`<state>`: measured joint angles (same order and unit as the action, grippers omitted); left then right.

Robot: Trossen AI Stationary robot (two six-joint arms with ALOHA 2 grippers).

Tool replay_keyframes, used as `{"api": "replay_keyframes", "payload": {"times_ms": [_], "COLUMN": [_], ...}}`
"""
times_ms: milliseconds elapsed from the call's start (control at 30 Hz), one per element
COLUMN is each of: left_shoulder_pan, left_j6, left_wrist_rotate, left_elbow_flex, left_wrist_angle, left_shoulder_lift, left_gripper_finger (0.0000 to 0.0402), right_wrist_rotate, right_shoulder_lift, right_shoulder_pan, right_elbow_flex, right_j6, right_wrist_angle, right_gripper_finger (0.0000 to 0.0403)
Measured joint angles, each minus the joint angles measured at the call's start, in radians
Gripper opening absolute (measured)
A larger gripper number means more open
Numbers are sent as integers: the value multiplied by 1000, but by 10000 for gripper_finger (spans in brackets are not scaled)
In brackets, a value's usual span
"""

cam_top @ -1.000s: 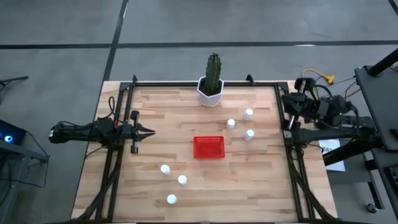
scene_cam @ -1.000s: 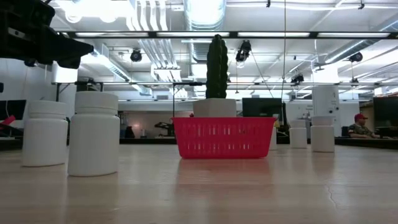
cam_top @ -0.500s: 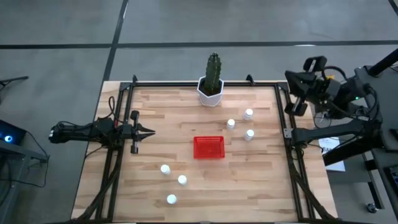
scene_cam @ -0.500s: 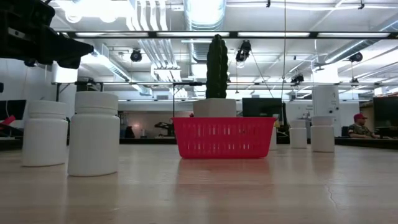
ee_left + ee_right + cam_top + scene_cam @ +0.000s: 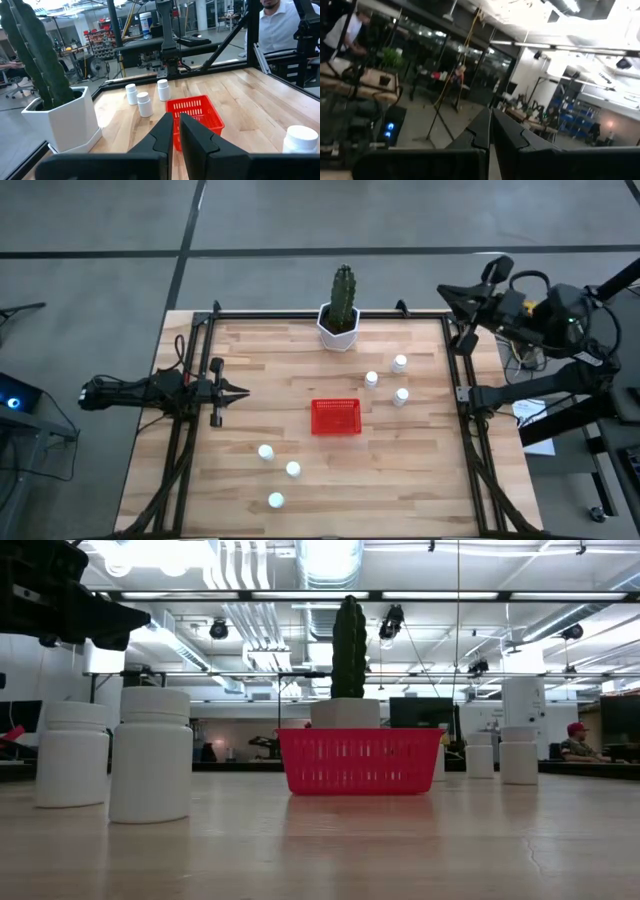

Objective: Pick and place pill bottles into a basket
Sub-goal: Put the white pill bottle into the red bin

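The red basket (image 5: pixel 335 417) stands mid-table, empty; it also shows in the low view (image 5: pixel 360 760) and the left wrist view (image 5: pixel 197 112). Three white pill bottles (image 5: pixel 371 379) (image 5: pixel 400 363) (image 5: pixel 401 395) stand upright to its far right. Three more (image 5: pixel 265 451) (image 5: pixel 293 469) (image 5: pixel 275 500) stand to its near left. My left gripper (image 5: pixel 240 391) is shut and empty at the table's left edge, pointing at the basket (image 5: pixel 176 125). My right gripper (image 5: pixel 443 292) is shut and empty, raised beyond the table's far right corner (image 5: pixel 490 117).
A white faceted pot with a green cactus (image 5: pixel 340 325) stands at the far edge, behind the basket. A black frame (image 5: pixel 195 350) runs around the table. A person in a white shirt (image 5: pixel 280 25) stands beyond the right side.
My right arm has risen from its place at the table's right edge and swung toward the far edge, its gripper now pointing left by the far right corner. The left arm, bottles and basket have stayed still.
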<state>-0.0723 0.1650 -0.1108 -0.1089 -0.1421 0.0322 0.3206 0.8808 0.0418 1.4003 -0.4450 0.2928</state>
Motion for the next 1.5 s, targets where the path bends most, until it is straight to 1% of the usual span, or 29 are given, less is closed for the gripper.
{"api": "replay_keyframes", "payload": {"times_ms": [100,400,800,1033,1267,1400,1500], "left_shoulder_pan": [0,0,0,0,0,0,0], "left_j6": [0,0,0,0,0,0,0], "left_wrist_rotate": [0,0,0,0,0,0,0], "left_elbow_flex": [0,0,0,0,0,0,0], "left_wrist_angle": [0,-1,-2,-2,-2,-2,-2], "left_shoulder_lift": [0,0,0,0,0,0,1], "left_gripper_finger": [15,15,15,15,15,15,15], "right_wrist_rotate": [1,5,4,-3,-6,-7,-7], "right_shoulder_lift": [20,81,155,211,275,314,340], "right_shoulder_pan": [0,0,0,0,0,0,0], "right_elbow_flex": [19,64,66,66,65,61,53], "right_j6": [4,128,263,316,412,467,502], "right_wrist_angle": [60,297,645,779,936,995,1008], "right_gripper_finger": [9,9,9,9,9,9,9]}}
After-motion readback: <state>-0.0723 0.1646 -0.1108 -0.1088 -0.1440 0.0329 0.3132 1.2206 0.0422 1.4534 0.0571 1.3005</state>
